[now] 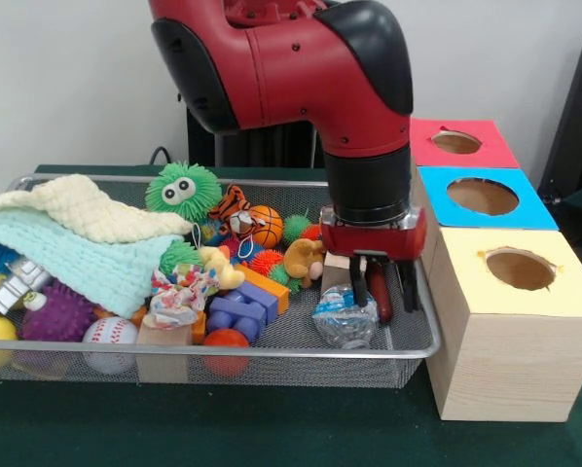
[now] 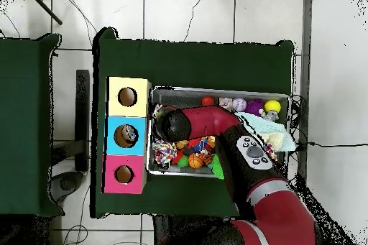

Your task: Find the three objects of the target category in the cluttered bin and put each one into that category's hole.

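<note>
Where the red arm drops into the wire bin at its end nearest the boxes, the jaws hang with dark fingers spread apart and a dark red, elongated thing between them; whether they truly clamp it I cannot tell; a crumpled clear plastic bottle lies at 8 o'clock just beside them. In the overhead view the arm hides the jaws entirely and much of the bin's middle. Toward 9 o'clock sit blue blocks, a small basketball and a green fuzzy toy with eyes; pale knitted cloths cover whatever lies beneath at the far end. At 3 o'clock stand three boxes touching in a row, each with a round hole: yellow box, blue box, pink box. The bench is dark green; white tiled floor with cables surrounds it; no writing is readable.
</note>
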Available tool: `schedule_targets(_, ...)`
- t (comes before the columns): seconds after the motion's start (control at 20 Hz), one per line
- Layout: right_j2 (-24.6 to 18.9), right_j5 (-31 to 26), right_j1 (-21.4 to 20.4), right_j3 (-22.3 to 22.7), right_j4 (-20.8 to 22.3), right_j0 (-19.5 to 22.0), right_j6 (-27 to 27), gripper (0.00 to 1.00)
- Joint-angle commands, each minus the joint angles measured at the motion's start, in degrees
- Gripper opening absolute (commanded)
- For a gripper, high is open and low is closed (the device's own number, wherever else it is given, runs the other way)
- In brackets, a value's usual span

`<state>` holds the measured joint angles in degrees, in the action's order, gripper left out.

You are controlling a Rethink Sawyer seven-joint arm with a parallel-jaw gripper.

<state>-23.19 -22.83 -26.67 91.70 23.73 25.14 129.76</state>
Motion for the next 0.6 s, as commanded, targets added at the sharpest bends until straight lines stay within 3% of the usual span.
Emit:
schedule_targets(0.05, -5.78, -7.01, 1.00, 0.63, 5.03, 0.08, -14.10, 1.00)
schedule_targets(0.3, -5.61, -7.68, 2.41, -0.13, 5.97, 0.68, -13.58, 1.00)
schedule_targets(0.5, -11.59, -9.53, 4.54, 1.62, 6.12, 5.38, -19.96, 1.00)
schedule_targets(0.6, -12.31, -9.86, 4.46, 2.06, 6.72, 6.19, -20.52, 1.00)
